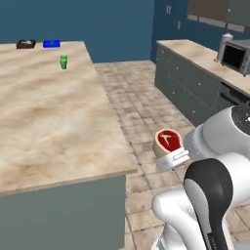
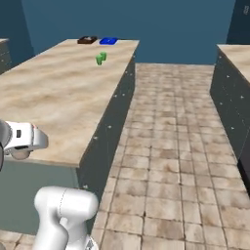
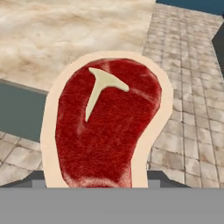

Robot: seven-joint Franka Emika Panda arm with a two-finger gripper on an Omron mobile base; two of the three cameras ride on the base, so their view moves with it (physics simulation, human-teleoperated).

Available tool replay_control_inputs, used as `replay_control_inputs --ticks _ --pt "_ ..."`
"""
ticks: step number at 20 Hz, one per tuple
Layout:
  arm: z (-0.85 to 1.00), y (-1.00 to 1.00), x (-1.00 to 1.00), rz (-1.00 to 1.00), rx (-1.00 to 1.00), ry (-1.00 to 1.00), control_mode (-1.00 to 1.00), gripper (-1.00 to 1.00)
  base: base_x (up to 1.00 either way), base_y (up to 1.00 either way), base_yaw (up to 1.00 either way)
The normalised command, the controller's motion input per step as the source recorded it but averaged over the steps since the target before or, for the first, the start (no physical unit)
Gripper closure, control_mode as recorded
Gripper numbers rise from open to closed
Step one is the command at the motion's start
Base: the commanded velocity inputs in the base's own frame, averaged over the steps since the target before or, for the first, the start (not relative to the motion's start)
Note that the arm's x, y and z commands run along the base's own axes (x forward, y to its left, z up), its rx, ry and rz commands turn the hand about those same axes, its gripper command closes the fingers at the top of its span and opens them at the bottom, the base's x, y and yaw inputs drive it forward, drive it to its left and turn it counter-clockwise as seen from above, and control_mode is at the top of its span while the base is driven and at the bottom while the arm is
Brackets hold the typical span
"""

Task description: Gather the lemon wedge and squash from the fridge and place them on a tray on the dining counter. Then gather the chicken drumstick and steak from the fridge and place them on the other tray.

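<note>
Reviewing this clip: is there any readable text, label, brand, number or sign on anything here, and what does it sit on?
None: no readable text shows in any view.
The steak in the gripper carries only a pale T-shaped bone mark, not a letter.
The brown tray, blue tray and green cup on the dining counter bear no print.
The microwave face is too small and blurred to tell any markings.

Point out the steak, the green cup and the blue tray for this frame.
steak (image 3: 105, 131): hand view, middle of its red face.
green cup (image 1: 63, 62): left base view, its side wall.
blue tray (image 2: 108, 41): right base view, its rim at the counter's far end.
</note>
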Motion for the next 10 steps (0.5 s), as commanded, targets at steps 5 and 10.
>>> replay_control_inputs --ticks 5,10 --pt "0.00 0.00 0.00 0.00 0.00 0.00 1.00 1.00 0.53 -1.00 -0.04" --pt "0.00 0.00 0.00 0.00 0.00 0.00 1.00 1.00 0.79 -1.00 0.00"
